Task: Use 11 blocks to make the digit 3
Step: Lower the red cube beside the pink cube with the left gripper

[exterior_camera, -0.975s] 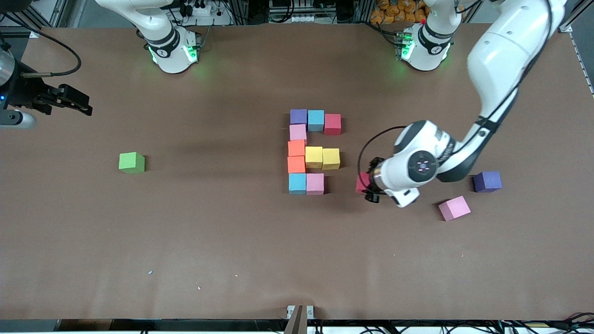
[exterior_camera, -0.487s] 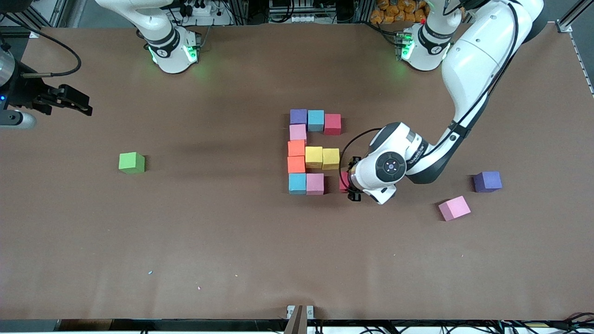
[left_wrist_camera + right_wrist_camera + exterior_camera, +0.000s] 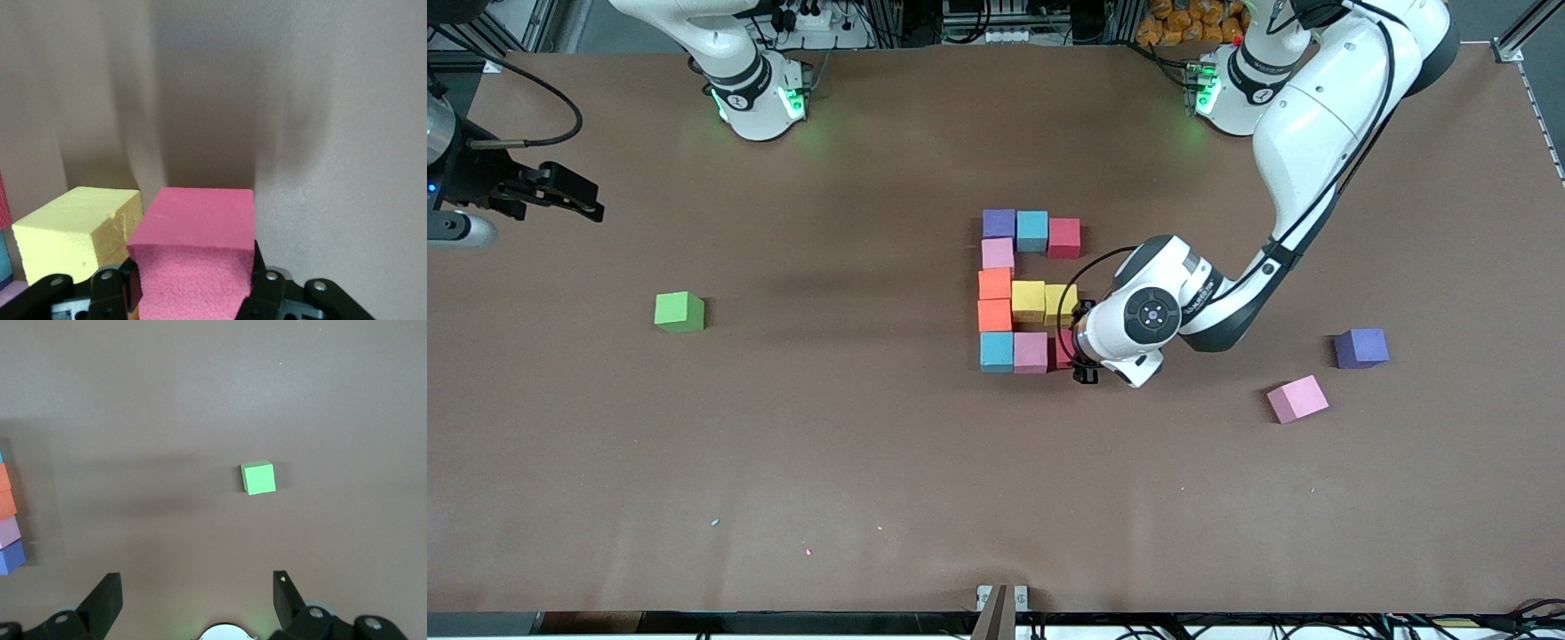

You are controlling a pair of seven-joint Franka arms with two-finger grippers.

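Observation:
Several blocks form a figure mid-table: purple [image 3: 999, 222], light blue [image 3: 1032, 229] and red [image 3: 1064, 237] in the row farthest from the front camera. Pink [image 3: 998, 253] and two orange [image 3: 995, 298] make a column. Two yellow [image 3: 1040, 301] sit in the middle row, light blue [image 3: 996, 350] and pink [image 3: 1030, 352] in the nearest row. My left gripper [image 3: 1080, 351] is shut on a red block [image 3: 197, 247], low beside that pink block; the red block [image 3: 1063, 348] is mostly hidden by the wrist. A yellow block [image 3: 77, 230] shows beside it. My right gripper [image 3: 197, 600] is open and waits at the right arm's end.
A loose pink block [image 3: 1297, 398] and a loose purple block [image 3: 1360, 348] lie toward the left arm's end. A green cube [image 3: 679, 312] sits toward the right arm's end and also shows in the right wrist view [image 3: 257, 478].
My left gripper has carried the red block from the left arm's end toward the figure, up to the pink block of the nearest row. The right arm has not moved.

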